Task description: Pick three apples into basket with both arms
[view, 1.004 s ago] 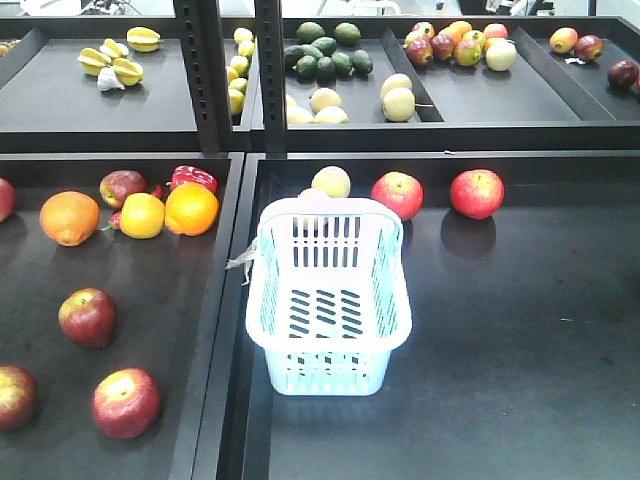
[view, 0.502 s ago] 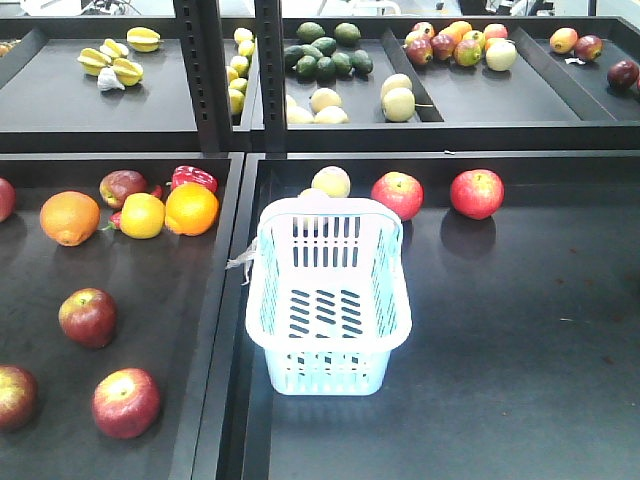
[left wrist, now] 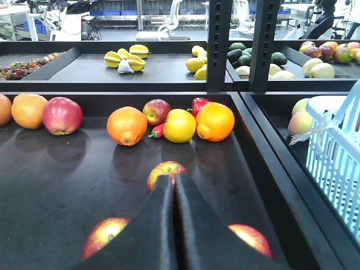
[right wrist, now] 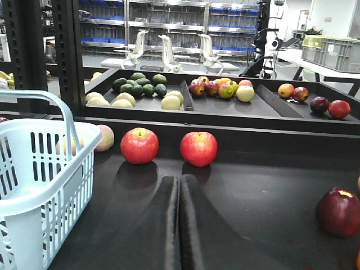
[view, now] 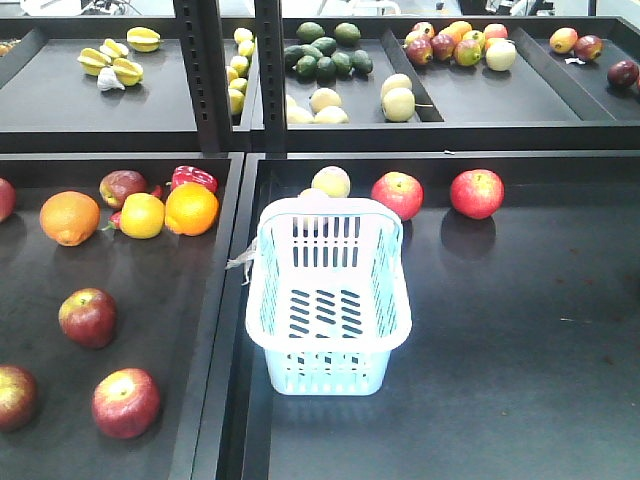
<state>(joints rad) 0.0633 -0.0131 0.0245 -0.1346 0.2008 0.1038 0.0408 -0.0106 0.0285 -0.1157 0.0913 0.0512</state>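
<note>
Three dark red apples lie in the left tray: one in the middle (view: 88, 317), one at the front (view: 126, 403) and one at the left edge (view: 15, 395). The empty pale blue basket (view: 328, 378) stands at the left of the right tray. Neither arm shows in the front view. In the left wrist view my left gripper (left wrist: 173, 179) is shut and empty, its tips pointing at the middle apple (left wrist: 167, 169), with the other two apples (left wrist: 104, 236) (left wrist: 250, 239) on either side. My right gripper (right wrist: 180, 179) is shut and empty, to the right of the basket (right wrist: 50, 185).
Two oranges (view: 70, 218) (view: 191, 208), a yellow fruit (view: 142, 215) and a red pepper (view: 194, 177) lie at the back of the left tray. Two bright red apples (view: 398, 194) (view: 477, 193) and a pale fruit (view: 331, 181) sit behind the basket. Black posts (view: 210, 75) stand before the upper shelf.
</note>
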